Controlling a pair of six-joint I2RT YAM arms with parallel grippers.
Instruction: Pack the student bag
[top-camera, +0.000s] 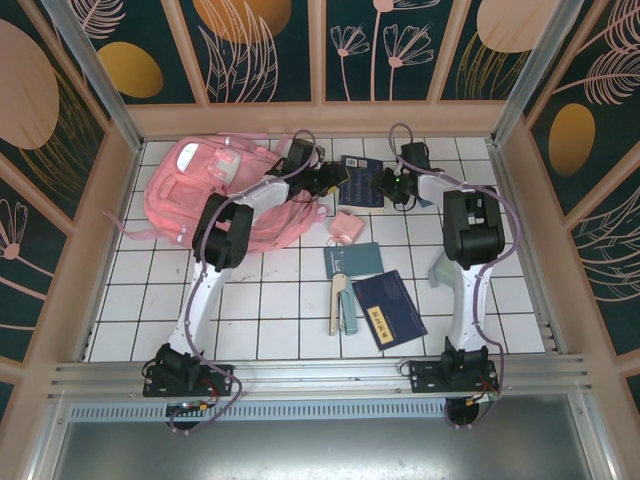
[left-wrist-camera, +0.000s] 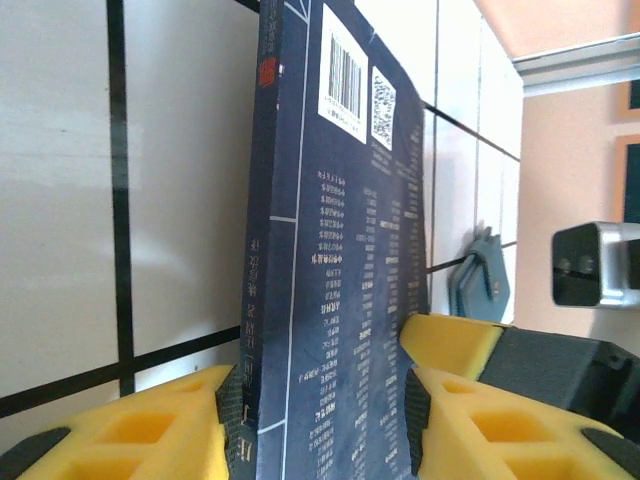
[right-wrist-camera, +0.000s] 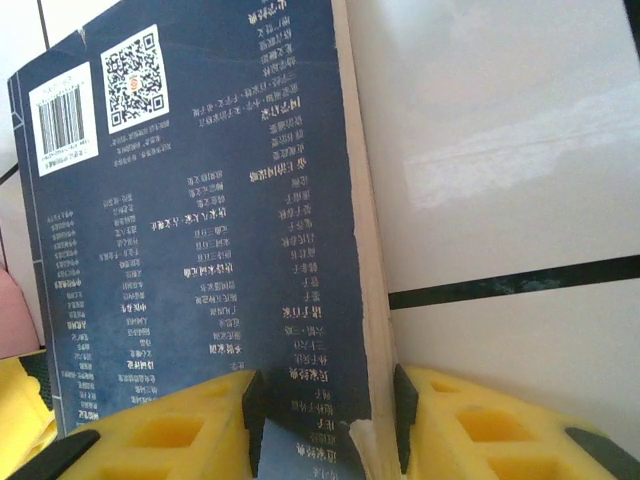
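Navy book (top-camera: 361, 181) between part-open left fingers (left-wrist-camera: 150, 432), right fingers (right-wrist-camera: 170, 432); student bag (top-camera: 215, 190), pouch (top-camera: 346, 226) nearby.

1. The left arm (top-camera: 222, 232) leans forward from its base with the elbow raised and the forearm angled to the right.
2. The left gripper (left-wrist-camera: 315, 420) has its yellow fingers (left-wrist-camera: 150, 430) part open around one edge of a dark blue book (left-wrist-camera: 340, 250).
3. The right arm (top-camera: 470, 228) stands upright, its forearm bent to the left.
4. The right gripper (right-wrist-camera: 320, 425) is part open at the same book's opposite edge and faces the left gripper.
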